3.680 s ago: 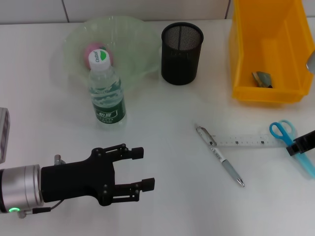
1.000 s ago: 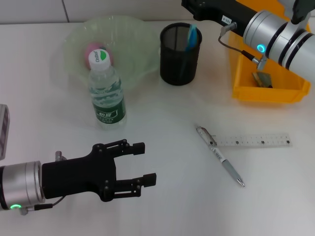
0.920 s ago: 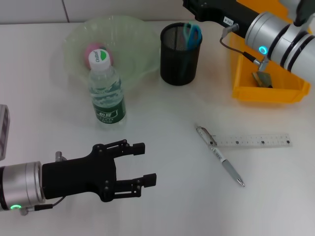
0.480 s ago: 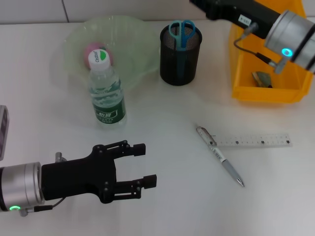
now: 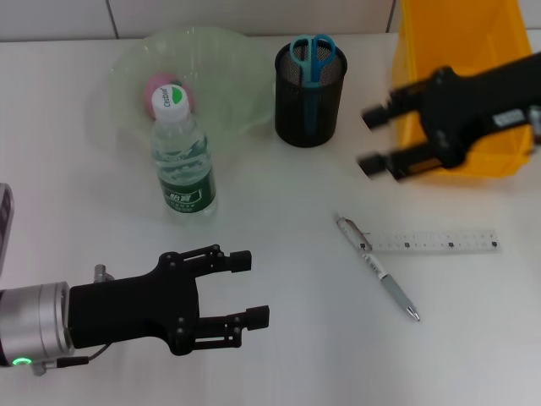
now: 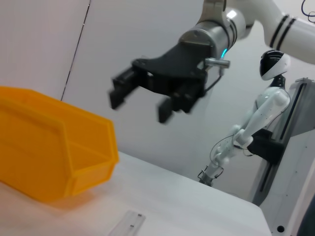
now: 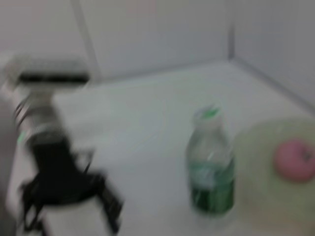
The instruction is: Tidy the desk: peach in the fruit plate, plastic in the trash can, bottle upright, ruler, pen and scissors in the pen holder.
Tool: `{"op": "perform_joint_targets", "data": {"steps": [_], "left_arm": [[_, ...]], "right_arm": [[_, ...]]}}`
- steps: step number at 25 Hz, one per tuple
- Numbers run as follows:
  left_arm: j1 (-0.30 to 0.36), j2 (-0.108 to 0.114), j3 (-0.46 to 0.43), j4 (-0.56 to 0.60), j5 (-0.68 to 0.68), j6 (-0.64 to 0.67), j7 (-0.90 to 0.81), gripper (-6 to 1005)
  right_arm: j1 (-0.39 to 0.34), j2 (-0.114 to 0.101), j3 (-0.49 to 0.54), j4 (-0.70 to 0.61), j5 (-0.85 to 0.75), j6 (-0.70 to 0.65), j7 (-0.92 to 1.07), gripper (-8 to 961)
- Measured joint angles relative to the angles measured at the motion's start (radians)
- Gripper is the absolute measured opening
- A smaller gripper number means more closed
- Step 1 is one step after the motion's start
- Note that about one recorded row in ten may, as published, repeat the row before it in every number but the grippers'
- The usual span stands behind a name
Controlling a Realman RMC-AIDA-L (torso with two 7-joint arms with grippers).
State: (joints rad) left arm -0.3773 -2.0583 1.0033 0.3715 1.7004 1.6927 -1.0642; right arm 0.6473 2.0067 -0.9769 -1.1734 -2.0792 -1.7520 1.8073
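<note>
scissors (image 5: 310, 57) upright, handles up

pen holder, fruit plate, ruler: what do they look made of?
Pen holder: likely black metal mesh, matte; its wall shows a fine grid you can see through.
Fruit plate: pale green translucent plastic or glass, wavy rim; the table shows through it.
Ruler: clear plastic, probably; the table shows through, with dark tick marks.

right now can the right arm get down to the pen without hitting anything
Probably yes. The right gripper, jaws open and empty, hovers beside the yellow bin, and the pen lies on bare desk below it, only its upper end touching the ruler.
</note>
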Motion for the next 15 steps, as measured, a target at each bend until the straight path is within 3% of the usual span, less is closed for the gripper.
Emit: {"op": "perform_joint_targets", "data": {"steps": [3,6,15], "left_arm": [[0.0,0.003,0.0,0.001,-0.002,0.02,0.0,802],[0.0,0.006,0.0,0.001,-0.002,0.044,-0.001,802],[-0.004,0.01,-0.002,0.002,-0.003,0.04,-0.023,802]], "right_arm": [[0.07,-0.021,0.028,-0.014,-0.16,-0.138,-0.003,659],[0.118,-0.027,0.027,-0.016,-0.282,-0.187,-0.028,660],[0.175,0.006,-0.101,0.004,-0.455,-0.129,-0.109,659]]}}
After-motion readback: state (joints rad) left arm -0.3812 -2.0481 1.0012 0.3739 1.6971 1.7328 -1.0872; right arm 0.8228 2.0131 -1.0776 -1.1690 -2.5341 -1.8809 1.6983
